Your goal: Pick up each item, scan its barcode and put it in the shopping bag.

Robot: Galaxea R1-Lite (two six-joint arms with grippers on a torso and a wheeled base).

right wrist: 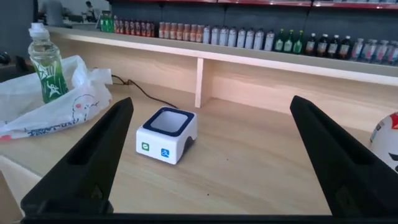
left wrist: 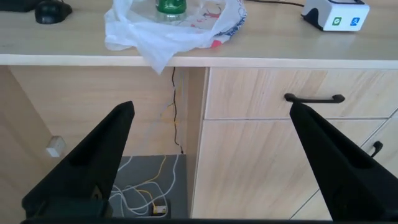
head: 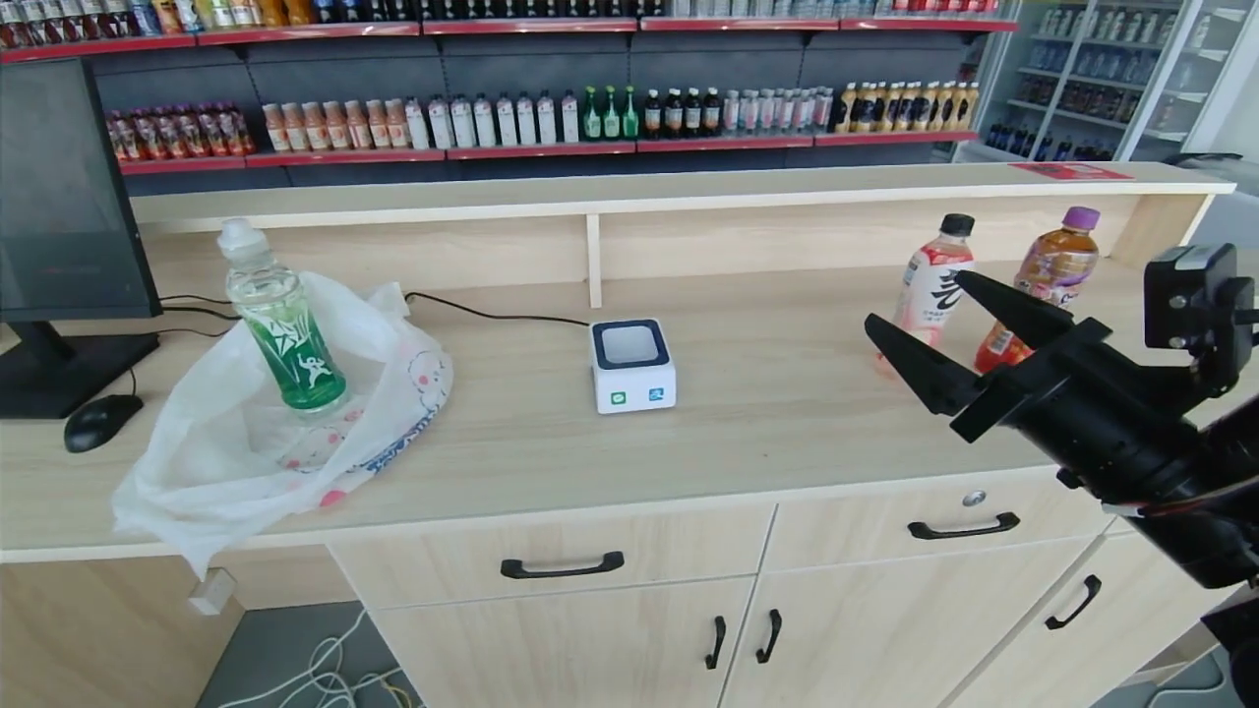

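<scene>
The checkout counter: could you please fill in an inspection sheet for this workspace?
Surface: wooden counter, with drawers and cupboard doors below.
Job's things: green bottle upright in the shopping bag; scanner mid-counter; white bottle and orange bottle standing at the right.
Clutter: monitor and mouse at the left.
End effectors: right end effector open, empty, near the two bottles; left end effector open, below counter level.
Cables: black cable running from the scanner; white cables on the floor.
Surroundings: shelves of bottled drinks behind.
</scene>
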